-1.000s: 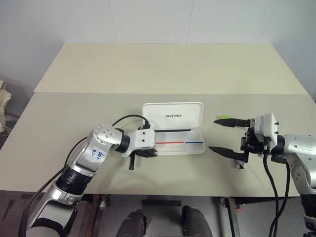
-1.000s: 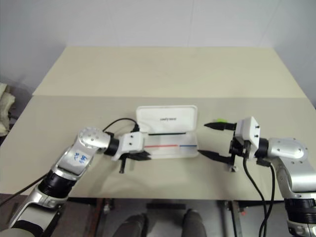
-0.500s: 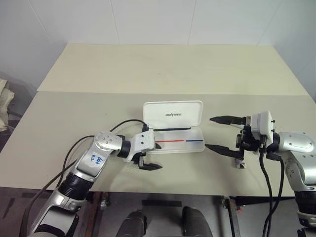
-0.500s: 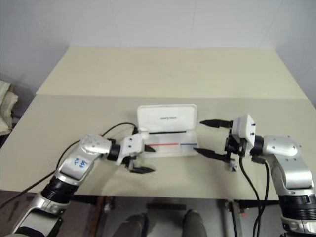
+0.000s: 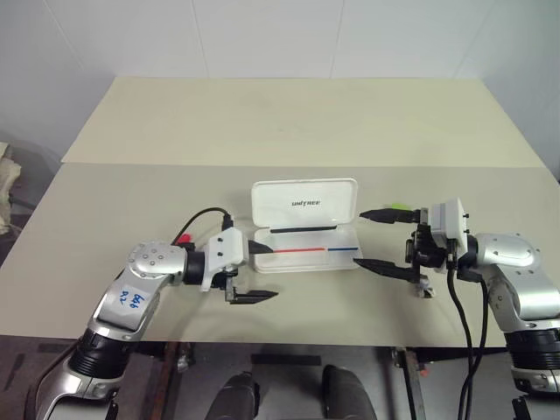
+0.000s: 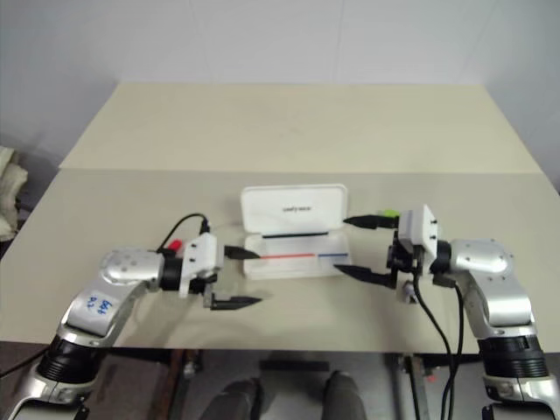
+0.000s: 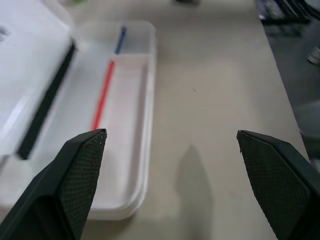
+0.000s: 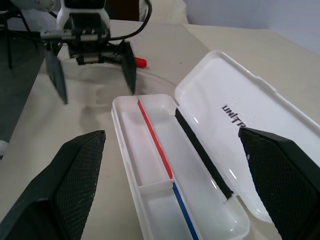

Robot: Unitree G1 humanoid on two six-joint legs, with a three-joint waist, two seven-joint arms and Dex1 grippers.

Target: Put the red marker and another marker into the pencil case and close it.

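The pencil case (image 5: pixel 306 229) lies open on the table (image 5: pixel 262 131), lid back. The left pincer (image 5: pixel 254 273) hangs open just off its left end; the red marker (image 8: pixel 139 62) lies behind that pincer. The right pincer (image 5: pixel 369 238) — open too — flanks the case's right end, the green marker (image 5: pixel 400 207) just beyond its far finger.

A pale beige surface (image 5: pixel 131 219) spreads beneath the left end effector (image 5: pixel 273 272) and the right end effector (image 5: pixel 359 237). A straight seam (image 5: pixel 175 164) crosses it on their far side, with a second beige panel (image 5: pixel 289 114) behind, up to a white wall (image 5: pixel 262 35). A small greyish lump (image 5: pixel 426 293), too small to identify, lies just beside the right end effector, toward the near edge. A crumpled pale cloth (image 5: pixel 7 188) sits off the surface, well apart from the left end effector.
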